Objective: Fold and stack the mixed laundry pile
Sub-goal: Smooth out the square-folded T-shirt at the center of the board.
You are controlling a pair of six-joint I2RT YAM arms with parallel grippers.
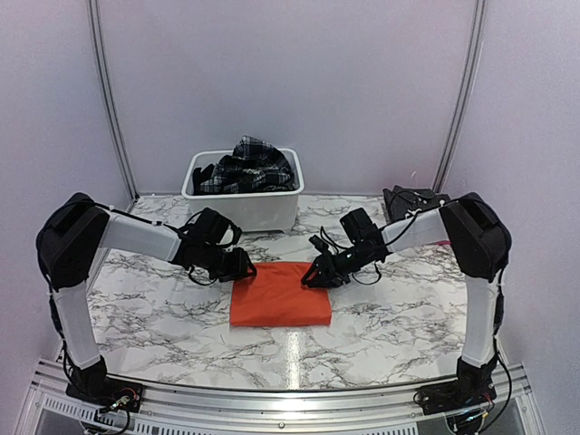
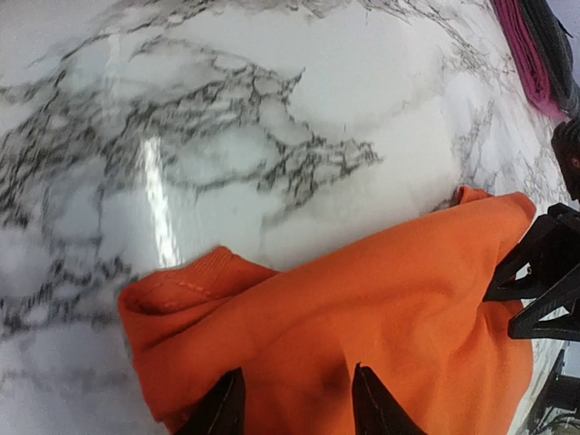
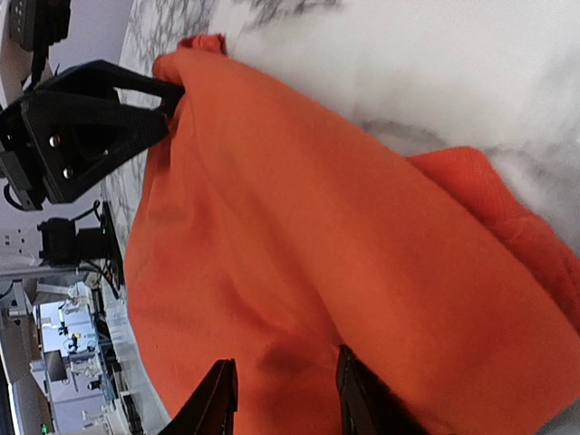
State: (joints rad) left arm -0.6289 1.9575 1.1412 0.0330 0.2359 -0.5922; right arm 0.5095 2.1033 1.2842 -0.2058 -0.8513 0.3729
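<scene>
Left gripper and right gripper, reaching low and inward, jaws narrowed, are each at a rear corner of the orange T-shirt. Beyond the jaws, the white tub holds the plaid skirt.

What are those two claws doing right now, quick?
Left gripper: part open, over the orange T-shirt at its far left corner.
Right gripper: part open, over the same shirt at its far right corner.

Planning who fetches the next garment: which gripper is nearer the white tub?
Left. The left gripper is at the orange T-shirt's far corner, just in front of the white tub. The right gripper is near the opposite far corner, beyond the tub's right end.
</scene>
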